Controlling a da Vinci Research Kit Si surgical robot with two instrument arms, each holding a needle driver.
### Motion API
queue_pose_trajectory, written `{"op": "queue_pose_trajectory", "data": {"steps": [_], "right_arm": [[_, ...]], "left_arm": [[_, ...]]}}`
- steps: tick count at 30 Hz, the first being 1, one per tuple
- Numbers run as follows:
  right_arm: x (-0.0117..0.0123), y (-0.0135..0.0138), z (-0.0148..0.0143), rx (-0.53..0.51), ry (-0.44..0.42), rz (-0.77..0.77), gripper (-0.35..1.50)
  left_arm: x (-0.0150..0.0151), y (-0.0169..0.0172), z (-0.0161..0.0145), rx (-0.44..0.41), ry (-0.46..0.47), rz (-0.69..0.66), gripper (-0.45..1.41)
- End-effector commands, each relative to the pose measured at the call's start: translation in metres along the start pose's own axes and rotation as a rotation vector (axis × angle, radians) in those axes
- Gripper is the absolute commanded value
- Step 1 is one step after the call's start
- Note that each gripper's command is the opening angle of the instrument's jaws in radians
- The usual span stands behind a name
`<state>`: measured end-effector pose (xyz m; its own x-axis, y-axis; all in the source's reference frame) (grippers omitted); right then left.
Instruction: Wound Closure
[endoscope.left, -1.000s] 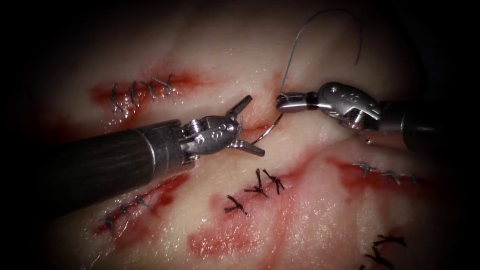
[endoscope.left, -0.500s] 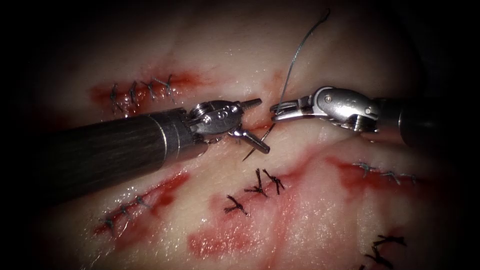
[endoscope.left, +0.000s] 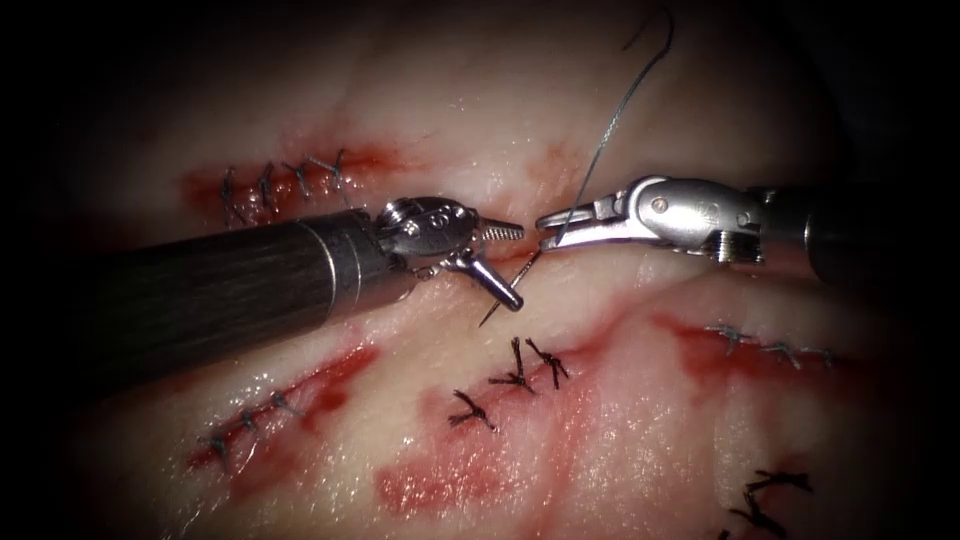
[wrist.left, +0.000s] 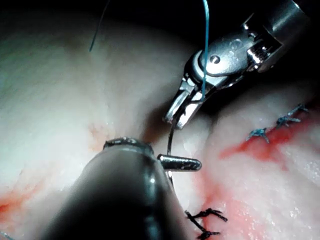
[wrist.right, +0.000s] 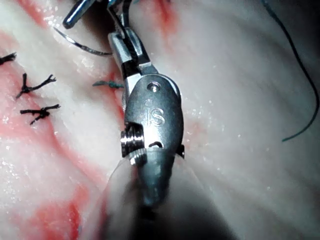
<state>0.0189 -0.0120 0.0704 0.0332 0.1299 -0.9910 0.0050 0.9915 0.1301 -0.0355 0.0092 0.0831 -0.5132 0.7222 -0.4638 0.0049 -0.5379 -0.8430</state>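
Observation:
My right tool (endoscope.left: 545, 232) comes in from the right, shut on the curved needle (endoscope.left: 520, 275) near its thread end. The needle hangs above the tissue (endoscope.left: 640, 420). It arcs down and left, and its tip (endoscope.left: 483, 322) is free beside the cut (endoscope.left: 515, 255). My left tool (endoscope.left: 517, 266) is open, with the needle's body between its fingers (endoscope.left: 500, 290). The thread (endoscope.left: 610, 120) rises from the right tool toward the far side. In the left wrist view the needle (wrist.left: 171, 142) drops from the right tool (wrist.left: 177, 112) past one of the left tool's fingers (wrist.left: 180, 162).
Stitched cuts lie at the far left (endoscope.left: 285, 180), near left (endoscope.left: 255, 415) and right (endoscope.left: 770, 345). Dark knots (endoscope.left: 520, 375) sit just in front of the needle tip. Red fluid (endoscope.left: 440, 485) stains the near tissue. The left shaft (endoscope.left: 200, 295) crosses the left side.
The left tool has moved right and turned, and its open fingers now straddle the needle. The right tool rolled, which swung the needle tip down and left. The thread loop straightened.

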Motion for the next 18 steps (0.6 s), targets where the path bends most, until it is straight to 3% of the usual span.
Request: {"op": "queue_pose_trajectory", "data": {"steps": [1, 10, 11, 12, 13, 14, 15, 16, 18], "right_arm": [[0.0001, 0.0005, 0.0010, -0.003, 0.010, -0.013, -0.35], [0.0010, 0.0005, 0.0011, -0.011, 0.024, -0.029, -0.35], [0.0011, 0.0005, 0.0011, -0.010, 0.025, -0.034, -0.35], [0.0011, 0.0004, 0.0011, -0.010, 0.026, -0.034, -0.35], [0.0011, 0.0004, 0.0011, -0.010, 0.026, -0.034, -0.35], [0.0012, 0.0004, 0.0012, -0.007, 0.028, -0.041, -0.35], [0.0012, 0.0003, 0.0012, -0.005, 0.029, -0.041, -0.35], [0.0013, 0.0002, 0.0013, -0.004, 0.030, -0.041, -0.35], [0.0013, 0.0001, 0.0015, -0.004, 0.031, -0.041, -0.35]], "left_arm": [[0.0005, -0.0006, 0.0006, 0.001, 0.002, -0.003, 0.96], [0.0001, -0.0010, 0.0013, 0.043, -0.051, -0.055, 0.95], [0.0000, -0.0013, 0.0013, 0.044, -0.056, -0.129, 0.71], [0.0000, -0.0014, 0.0012, 0.044, -0.056, -0.141, 0.59], [0.0000, -0.0014, 0.0012, 0.044, -0.056, -0.141, 0.59], [0.0000, -0.0017, 0.0011, 0.042, -0.056, -0.169, 0.34], [0.0000, -0.0017, 0.0011, 0.044, -0.056, -0.192, 0.21], [0.0000, -0.0018, 0.0011, 0.026, -0.060, -0.214, -0.11], [-0.0002, -0.0018, 0.0011, 0.004, -0.067, -0.256, -0.45]]}}
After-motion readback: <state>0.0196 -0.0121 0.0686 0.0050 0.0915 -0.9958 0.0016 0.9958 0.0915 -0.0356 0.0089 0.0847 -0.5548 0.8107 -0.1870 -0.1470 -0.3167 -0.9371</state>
